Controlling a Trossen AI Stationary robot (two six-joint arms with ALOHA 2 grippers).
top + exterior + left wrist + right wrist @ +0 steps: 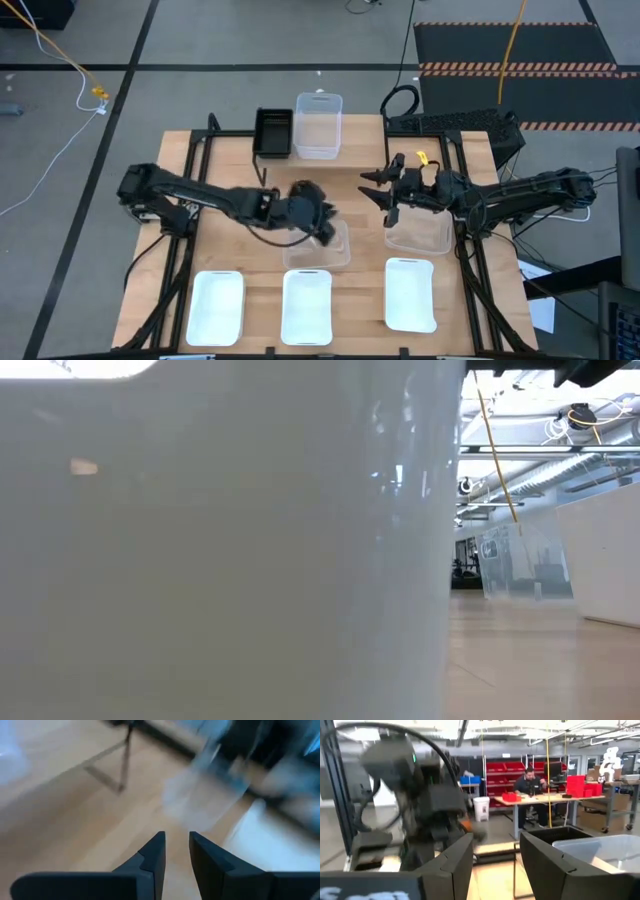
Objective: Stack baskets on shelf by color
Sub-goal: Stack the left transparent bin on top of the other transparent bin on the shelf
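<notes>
The shelf (300,105) is sitting at the far end of the desk (230,250), and I am using it as the landmark.

A black basket (272,132) and a clear basket (318,125) are sitting side by side on the shelf, black on the left and clear on the right.

The left pincer (322,215) is hanging over the middle of the desk, well in front of the shelf. Its fingers (155,855) are standing a little apart with only a thin gap, and nothing is showing between them. Right under it, a second clear basket (325,250) is resting on the desk.

The right pincer (380,188) is hanging in front of the shelf's right end. Its fingers (457,855) are partly open and are pinching nothing. A third clear basket (418,235) is lying below that arm.

Three white baskets are lying in a row at the desk edge farthest from the shelf: a left one (217,305), a middle one (307,305) and a right one (410,293).

A person (530,782) is sitting in the room beyond.
</notes>
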